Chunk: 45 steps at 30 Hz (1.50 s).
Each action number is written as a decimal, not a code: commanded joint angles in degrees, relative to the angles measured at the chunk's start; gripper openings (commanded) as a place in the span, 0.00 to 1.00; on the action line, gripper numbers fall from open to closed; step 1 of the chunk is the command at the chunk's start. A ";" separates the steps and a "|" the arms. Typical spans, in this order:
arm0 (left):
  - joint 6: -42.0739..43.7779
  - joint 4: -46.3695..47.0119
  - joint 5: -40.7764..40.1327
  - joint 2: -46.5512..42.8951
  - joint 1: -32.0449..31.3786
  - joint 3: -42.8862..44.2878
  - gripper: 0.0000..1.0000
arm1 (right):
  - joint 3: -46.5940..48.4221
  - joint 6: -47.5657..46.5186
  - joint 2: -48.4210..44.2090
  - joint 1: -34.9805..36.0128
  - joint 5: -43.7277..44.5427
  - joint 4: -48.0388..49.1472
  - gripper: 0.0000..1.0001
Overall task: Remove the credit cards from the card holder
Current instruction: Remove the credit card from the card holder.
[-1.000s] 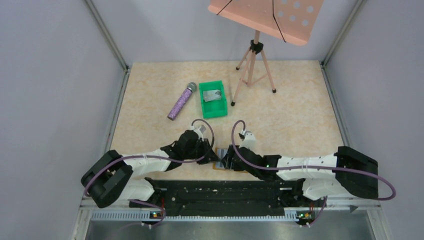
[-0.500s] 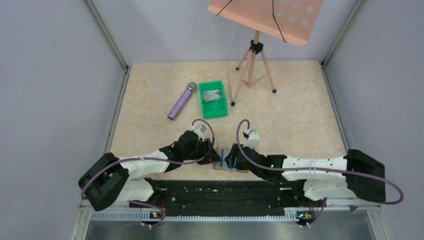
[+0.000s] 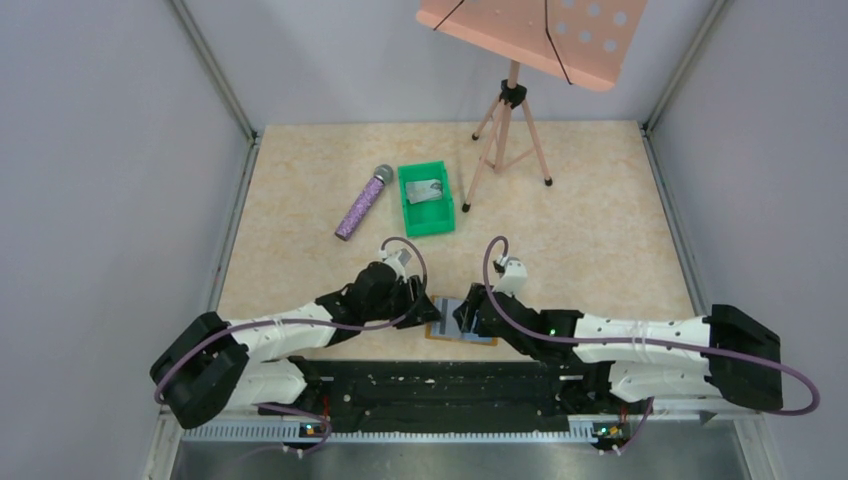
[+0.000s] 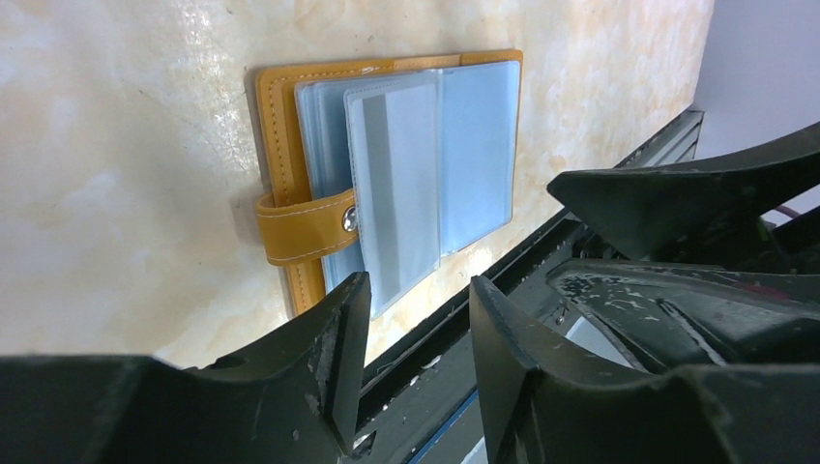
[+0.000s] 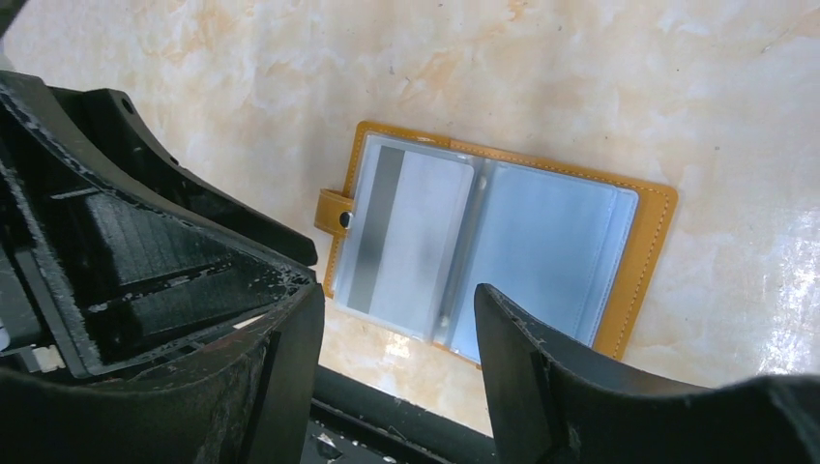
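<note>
From where I stand, the card holder [image 5: 541,242] lies open on the table [image 5: 677,77], bottom centre of the overhead view. A credit card [image 5: 411,242], long axis up-frame, fills its left pocket, just ahead of the right end effector [image 5: 396,300], which is spread wide and empty. The left end effector [image 4: 418,285] is open too, seemingly as near.

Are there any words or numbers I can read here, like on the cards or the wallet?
No words or numbers can be read in any view.
card holder: plain tan leather and pale blue pockets, no lettering.
credit card in its left pocket: only a dark stripe shows, no print.
grey card in the green bin: too small to read.
</note>
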 commanded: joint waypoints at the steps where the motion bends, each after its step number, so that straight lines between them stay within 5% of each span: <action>1: 0.24 2.99 -0.51 1.22 -0.71 0.97 0.48 | 1.59 -0.49 -2.25 -0.58 2.03 -0.64 0.59; 30: -1.43 6.92 -0.07 6.38 -3.95 3.08 0.45 | 0.27 0.03 -5.92 -2.35 4.10 -7.16 0.58; 45: -0.78 11.32 3.46 13.45 -7.58 9.42 0.44 | -2.95 0.03 -16.19 -3.99 5.72 -11.98 0.58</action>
